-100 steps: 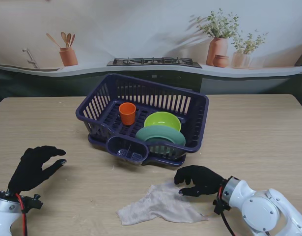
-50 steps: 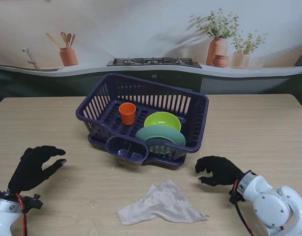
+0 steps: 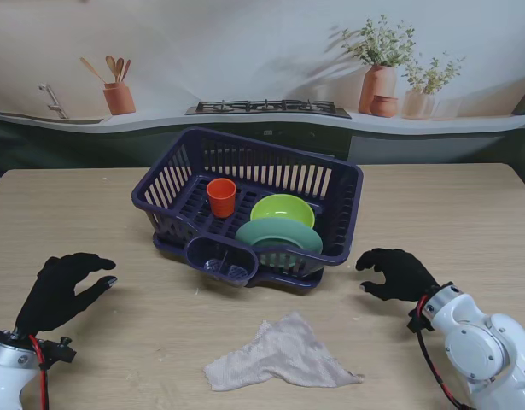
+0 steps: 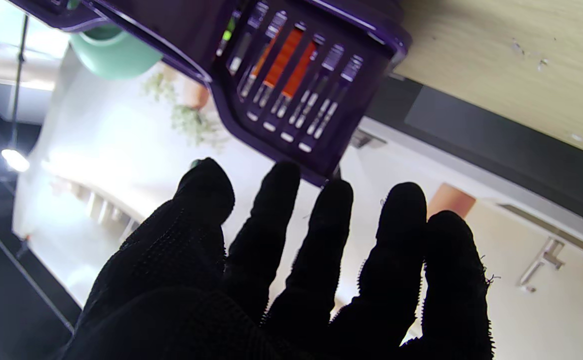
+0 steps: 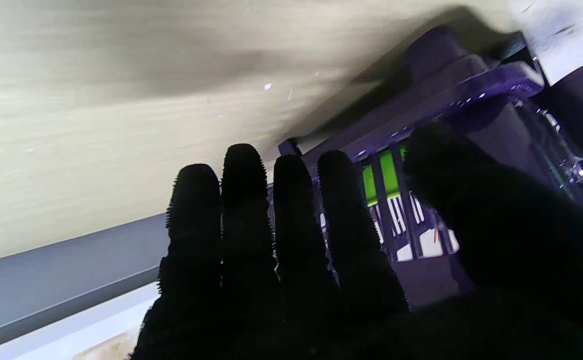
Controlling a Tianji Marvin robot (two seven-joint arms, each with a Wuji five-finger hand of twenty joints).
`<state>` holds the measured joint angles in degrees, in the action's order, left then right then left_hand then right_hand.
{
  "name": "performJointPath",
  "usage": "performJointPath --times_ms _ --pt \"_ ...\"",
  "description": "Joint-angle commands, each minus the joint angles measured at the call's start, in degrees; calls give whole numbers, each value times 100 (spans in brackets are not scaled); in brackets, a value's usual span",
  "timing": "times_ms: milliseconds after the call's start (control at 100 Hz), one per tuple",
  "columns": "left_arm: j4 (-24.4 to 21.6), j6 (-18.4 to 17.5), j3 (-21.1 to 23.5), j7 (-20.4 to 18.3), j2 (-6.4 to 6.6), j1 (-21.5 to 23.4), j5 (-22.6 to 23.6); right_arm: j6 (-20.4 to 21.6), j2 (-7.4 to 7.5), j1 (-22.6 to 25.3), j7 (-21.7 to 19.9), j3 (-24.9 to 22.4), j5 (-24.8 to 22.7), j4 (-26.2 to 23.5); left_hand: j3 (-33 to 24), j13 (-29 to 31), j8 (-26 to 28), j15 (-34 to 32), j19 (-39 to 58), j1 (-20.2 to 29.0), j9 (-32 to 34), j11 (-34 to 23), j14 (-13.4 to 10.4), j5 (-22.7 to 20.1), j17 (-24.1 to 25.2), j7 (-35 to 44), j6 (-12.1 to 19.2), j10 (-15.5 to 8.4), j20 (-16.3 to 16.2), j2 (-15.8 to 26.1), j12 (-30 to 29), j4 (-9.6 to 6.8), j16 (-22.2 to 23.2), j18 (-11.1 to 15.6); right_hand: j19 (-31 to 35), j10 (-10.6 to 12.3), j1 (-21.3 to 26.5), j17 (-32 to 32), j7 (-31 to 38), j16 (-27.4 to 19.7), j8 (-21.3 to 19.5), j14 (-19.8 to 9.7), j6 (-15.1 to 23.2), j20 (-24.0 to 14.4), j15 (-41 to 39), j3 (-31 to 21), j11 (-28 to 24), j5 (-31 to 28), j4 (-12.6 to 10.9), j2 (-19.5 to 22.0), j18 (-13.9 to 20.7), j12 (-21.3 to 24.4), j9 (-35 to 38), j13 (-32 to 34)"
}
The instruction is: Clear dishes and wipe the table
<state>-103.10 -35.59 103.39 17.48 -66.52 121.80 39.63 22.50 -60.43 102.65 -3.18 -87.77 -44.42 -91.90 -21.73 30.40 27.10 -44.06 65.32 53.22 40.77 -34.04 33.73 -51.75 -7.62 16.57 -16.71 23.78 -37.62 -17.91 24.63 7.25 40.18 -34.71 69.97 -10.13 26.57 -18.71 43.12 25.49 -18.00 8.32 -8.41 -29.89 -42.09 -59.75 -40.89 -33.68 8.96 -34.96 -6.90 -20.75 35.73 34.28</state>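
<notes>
A dark purple dish rack (image 3: 343,184) stands mid-table and holds an orange cup (image 3: 221,196), a lime green bowl (image 3: 282,208) and a pale green plate (image 3: 279,234). A crumpled beige cloth (image 3: 281,354) lies on the table nearer to me than the rack. My right hand (image 3: 397,274), in a black glove, hovers open to the right of the cloth, apart from it, close to the rack's right corner (image 5: 476,80). My left hand (image 3: 61,289) is open and holds nothing at the near left; its wrist view shows the rack (image 4: 296,75) beyond the fingers (image 4: 331,235).
The wooden table (image 3: 450,222) runs wide on both sides of the rack. A back counter carries a stove (image 3: 268,108), a utensil pot (image 3: 119,96) and potted plants (image 3: 383,64).
My right hand has let go of the cloth and swung right and away from me, toward the rack's right corner. The cloth stays put. The left hand has not moved.
</notes>
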Motion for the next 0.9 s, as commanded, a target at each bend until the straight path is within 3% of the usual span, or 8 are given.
performJointPath --times_ms 0,240,580,890 --pt "-65 -16 3 -115 2 37 -41 -4 -30 -40 -13 -50 -31 59 -115 74 39 -59 195 -76 42 -35 97 -214 6 -102 -26 103 -99 294 -48 -197 23 78 -121 -3 -12 105 -114 -92 85 57 -90 109 145 56 76 42 -102 -73 -114 18 -173 -164" --pt "-288 232 -19 -526 56 192 -250 52 -40 -110 206 -125 -207 230 -53 -21 -15 -12 153 -170 -52 1 93 -191 41 -179 -70 116 -83 443 -58 -240 1 70 -171 -29 -28 151 -193 -109 113 76 -120 164 195 128 108 46 -99 -39 -138 22 -209 -210" --pt "-496 400 12 -713 96 488 -142 45 -31 -134 296 -150 -370 336 32 -79 -53 31 100 -169 -89 22 89 -185 45 -229 -68 105 -50 465 -68 -289 -22 58 -129 -40 -37 166 -240 -102 114 95 -133 192 187 126 107 23 -104 -33 -179 17 -220 -227" --pt "-781 747 42 -1360 178 731 -465 26 -27 -108 312 -173 -438 322 120 -175 -130 109 16 -329 -174 72 93 -154 120 -307 -122 121 -1 523 -88 -327 -49 72 -121 -44 -36 182 -264 -100 105 94 -141 207 186 118 110 11 -104 -36 -173 17 -215 -233"
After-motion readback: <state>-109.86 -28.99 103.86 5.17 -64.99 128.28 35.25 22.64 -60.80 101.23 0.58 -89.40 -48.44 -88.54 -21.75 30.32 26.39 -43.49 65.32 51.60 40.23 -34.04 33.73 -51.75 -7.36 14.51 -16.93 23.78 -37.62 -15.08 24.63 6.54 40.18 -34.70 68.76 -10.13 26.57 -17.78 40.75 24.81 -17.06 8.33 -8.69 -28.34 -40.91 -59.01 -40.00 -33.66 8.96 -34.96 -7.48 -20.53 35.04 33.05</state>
